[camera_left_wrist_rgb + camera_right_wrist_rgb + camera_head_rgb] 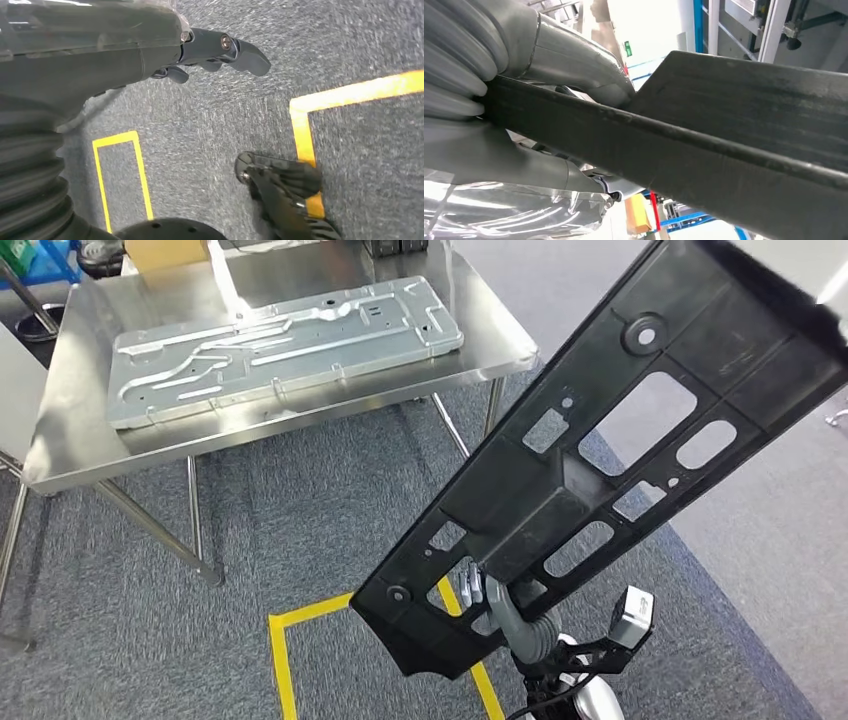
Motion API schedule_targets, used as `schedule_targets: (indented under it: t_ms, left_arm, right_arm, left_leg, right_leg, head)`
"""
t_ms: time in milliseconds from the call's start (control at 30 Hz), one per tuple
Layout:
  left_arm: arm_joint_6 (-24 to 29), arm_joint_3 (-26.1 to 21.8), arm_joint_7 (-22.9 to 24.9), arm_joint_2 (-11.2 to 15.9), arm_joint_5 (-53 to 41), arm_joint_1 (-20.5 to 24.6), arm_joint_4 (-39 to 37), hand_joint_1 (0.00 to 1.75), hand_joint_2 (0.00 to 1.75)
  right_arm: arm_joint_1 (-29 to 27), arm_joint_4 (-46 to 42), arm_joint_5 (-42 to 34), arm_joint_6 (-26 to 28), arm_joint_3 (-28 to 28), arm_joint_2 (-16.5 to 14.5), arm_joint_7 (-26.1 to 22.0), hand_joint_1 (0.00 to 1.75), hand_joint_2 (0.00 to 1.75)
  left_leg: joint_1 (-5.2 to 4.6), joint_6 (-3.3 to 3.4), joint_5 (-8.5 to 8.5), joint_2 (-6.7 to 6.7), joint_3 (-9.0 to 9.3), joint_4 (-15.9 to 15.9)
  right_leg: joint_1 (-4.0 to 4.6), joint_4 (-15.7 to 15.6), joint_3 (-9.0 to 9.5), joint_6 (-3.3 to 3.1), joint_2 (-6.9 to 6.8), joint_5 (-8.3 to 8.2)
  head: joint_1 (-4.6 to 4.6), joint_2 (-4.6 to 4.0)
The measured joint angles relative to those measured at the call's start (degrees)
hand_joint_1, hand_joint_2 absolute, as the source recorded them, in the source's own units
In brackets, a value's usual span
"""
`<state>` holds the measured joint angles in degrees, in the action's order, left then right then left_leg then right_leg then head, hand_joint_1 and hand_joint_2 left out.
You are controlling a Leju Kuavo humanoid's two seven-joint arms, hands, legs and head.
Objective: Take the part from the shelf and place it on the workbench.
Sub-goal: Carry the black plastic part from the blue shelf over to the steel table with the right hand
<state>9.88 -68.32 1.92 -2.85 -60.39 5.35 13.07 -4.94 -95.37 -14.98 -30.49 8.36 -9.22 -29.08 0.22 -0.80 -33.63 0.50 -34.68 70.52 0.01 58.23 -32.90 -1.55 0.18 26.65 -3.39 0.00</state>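
Note:
The part is a long black plastic panel (pixel 620 440) with several cut-outs, slanting from low centre up to the top right of the head view. My right hand (pixel 497 605) grips its lower end from beneath, and its fingers show through the openings. In the right wrist view the thumb and fingers (pixel 499 100) clamp the panel's edge (pixel 724 150). The steel workbench (pixel 90 455) stands at the upper left, apart from the panel. My left hand (pixel 200 50) hangs over the carpet, holding nothing, its fingers apart.
A silver stamped metal sheet (pixel 290 345) covers much of the workbench top. The bench's slanted legs (pixel 195 520) reach down to grey carpet. Yellow floor tape (pixel 280 640) marks a box by my feet. A cardboard box (pixel 165 252) sits behind the bench.

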Motion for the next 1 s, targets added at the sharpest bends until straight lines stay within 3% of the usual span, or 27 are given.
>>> schedule_targets:
  t_ms: [67,100,133,200,233,267,367,433,500,567,600,633,700,767,900,933,1000]
  left_arm:
    - [0.0,0.0,0.0,0.0,0.0,-0.2,0.0,0.00,1.75]
    - [0.0,0.0,0.0,0.0,0.0,-0.3,0.0,0.00,1.75]
    - [0.0,0.0,0.0,0.0,0.0,-0.3,0.0,0.00,1.75]
    - [0.1,0.0,0.1,0.0,0.0,-0.3,0.0,0.00,1.75]
    - [0.2,0.0,0.1,0.0,0.0,-0.3,0.0,0.00,1.75]
    - [0.2,0.0,0.2,0.1,-0.1,-0.3,0.0,0.00,1.75]
    - [0.3,0.0,0.2,0.1,-0.1,-0.1,0.0,0.00,1.75]
    - [0.3,0.0,0.2,0.2,-0.1,0.0,0.0,0.00,1.75]
    - [0.4,0.0,0.2,0.2,-0.1,0.0,0.0,0.00,1.75]
    - [0.4,0.0,0.2,0.2,-0.1,-0.1,0.0,0.00,1.75]
    - [0.3,0.0,0.2,0.2,-0.1,-0.1,0.0,0.00,1.75]
    - [0.3,0.0,0.2,0.1,-0.1,-0.1,0.0,0.00,1.75]
    - [0.3,0.0,0.2,0.1,0.0,-0.1,0.0,0.00,1.75]
    - [0.3,0.0,0.2,0.0,0.0,0.0,0.0,0.00,1.75]
    - [0.3,0.0,0.2,0.1,0.0,0.1,0.0,0.00,1.75]
    - [0.3,0.0,0.2,0.1,0.0,0.1,0.0,0.00,1.75]
    - [0.3,0.0,0.2,0.1,0.0,0.2,0.0,0.00,1.75]
  right_arm:
    - [0.0,0.1,0.0,0.0,0.0,0.0,0.0,1.75,1.75]
    - [0.0,0.1,0.0,0.0,0.0,0.0,0.0,1.75,1.75]
    - [0.1,0.2,0.0,0.0,-0.1,0.0,0.0,1.75,1.75]
    - [0.3,0.4,0.0,-0.1,-0.1,0.0,0.0,1.75,1.75]
    - [0.6,0.5,-0.1,-0.1,-0.1,0.0,0.0,1.75,1.75]
    - [0.9,0.7,-0.1,-0.1,-0.1,0.1,-0.1,1.75,1.75]
    - [1.6,0.8,-0.2,-0.1,-0.1,0.1,-0.2,1.75,1.75]
    - [2.1,0.9,-0.2,-0.1,-0.1,0.1,-0.3,1.75,1.75]
    - [2.4,1.1,-0.2,-0.1,-0.1,0.1,-0.3,1.75,1.75]
    - [2.4,1.3,-0.2,-0.1,-0.1,0.2,-0.3,1.75,1.75]
    - [2.5,1.4,-0.2,-0.1,-0.1,0.2,-0.3,1.75,1.75]
    - [2.5,1.5,-0.2,-0.1,-0.1,0.2,-0.3,1.75,1.75]
    - [2.7,1.6,-0.3,0.0,-0.1,0.2,-0.3,1.75,1.75]
    - [2.9,1.7,-0.3,0.0,-0.1,0.3,-0.3,1.75,1.75]
    - [3.1,1.9,-0.4,0.1,-0.1,0.2,-0.3,1.75,1.75]
    - [3.1,1.9,-0.4,0.1,-0.1,0.2,-0.3,1.75,1.75]
    - [3.3,1.9,-0.4,0.1,-0.1,0.2,-0.3,1.75,1.75]
  left_leg:
    - [0.08,-0.17,-1.82,-0.03,-3.28,2.8]
    - [0.10,-0.07,-1.28,-0.04,-3.87,1.7]
    - [0.10,0.11,0.78,-0.05,-3.60,-1.1]
    - [-0.10,0.62,6.76,-0.14,-2.38,-7.8]
    - [-0.33,0.86,8.72,-0.18,-1.86,-9.8]
    - [-0.61,1.14,9.67,-0.19,-1.59,-10.8]
    - [-0.77,2.16,9.28,-0.09,-0.19,-11.9]
    - [-0.46,2.67,9.03,-0.09,1.24,-12.7]
    - [-0.31,2.83,8.38,-0.09,2.16,-13.0]
    - [-0.15,2.71,7.40,-0.01,3.22,-13.1]
    - [-0.05,2.58,6.85,0.05,3.94,-13.1]
    - [0.07,2.38,6.23,0.09,4.76,-13.1]
    - [0.18,1.81,4.94,0.14,6.16,-12.9]
    - [0.08,1.02,3.82,0.18,6.95,-13.0]
    - [0.10,-0.41,3.26,-0.04,7.80,-11.2]
    - [0.22,-0.60,2.39,-0.11,6.91,-9.0]
    - [0.36,-0.87,-0.44,-0.17,2.89,-2.2]
  right_leg:
    - [0.10,0.0,1.34,-0.04,0.11,1.15]
    - [0.14,0.0,2.20,-0.01,0.18,1.81]
    - [0.18,0.0,3.15,0.08,0.22,2.50]
    - [0.24,0.0,4.79,0.38,0.24,3.87]
    - [0.21,-0.1,5.25,0.67,0.29,4.41]
    - [0.12,0.0,5.59,1.01,0.34,4.71]
    - [-0.10,1.8,5.53,2.05,0.31,4.33]
    - [-0.21,6.8,2.63,2.58,0.20,4.43]
    - [-0.46,13.3,-2.22,3.06,0.15,6.65]
    - [-0.77,16.1,-5.96,3.45,0.12,9.06]
    - [-0.90,15.3,-6.71,3.58,0.09,8.88]
    - [-1.01,12.8,-6.65,3.63,0.06,7.23]
    - [-1.10,5.8,-5.38,3.54,-0.13,1.10]
    - [-0.92,1.6,-4.65,2.92,-0.27,-2.56]
    - [-0.85,0.6,-2.93,0.86,0.08,-2.21]
    - [-0.79,0.6,-2.23,0.46,0.06,-1.98]
    - [-0.54,0.5,-1.31,-0.03,-0.01,-1.18]
  head:
    - [0.01,0.00]
    - [0.00,0.00]
    - [0.01,0.00]
    - [0.07,0.00]
    - [0.10,0.00]
    - [0.13,0.00]
    - [0.16,0.00]
    - [0.21,0.01]
    - [0.28,0.01]
    - [0.28,0.01]
    - [0.29,0.00]
    - [0.29,0.00]
    - [0.32,0.00]
    - [0.33,0.01]
    - [0.26,0.00]
    - [0.25,0.00]
    - [0.19,0.00]
